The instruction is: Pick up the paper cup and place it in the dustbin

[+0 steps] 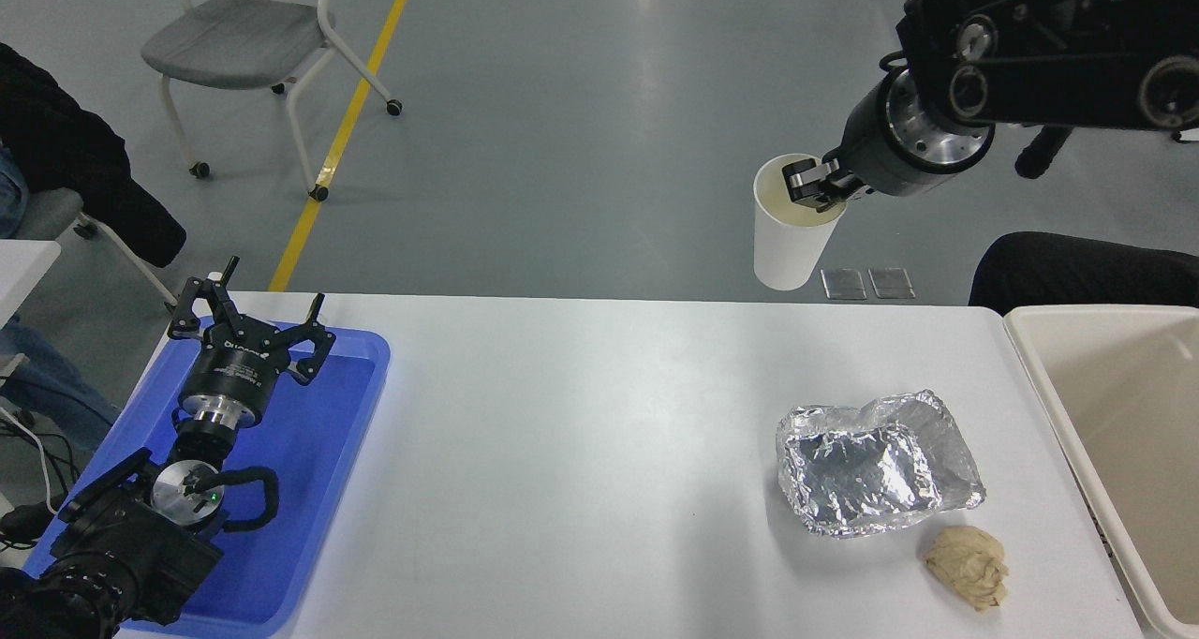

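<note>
Table (581,452) fills the lower half of frame. Dustbin (1049,405) at the right edge, lower right, only partly in frame, interior looks bare in the part visible. Blue tray (328,452) at lower left; left gripper (245,328) parked over it, fingers spread apart, holding nothing. Right gripper (817,185) enters from the upper right, fingers clamped on the rim of the cup (791,231), one finger inside the mouth. Cup hangs upright in the air, upper right of centre, clear of the table and left of the dustbin. Foil tray (876,475) and paper wad (967,564) sit on the table at lower right, untouched. Step in hand, as judged: carry phase, cup lifted, not yet over the dustbin. Next move calls for travel rightward and toward the lower right until the cup is above the dustbin opening, then release; the rim pinch looks slight, so a smooth swing is advisable.
</note>
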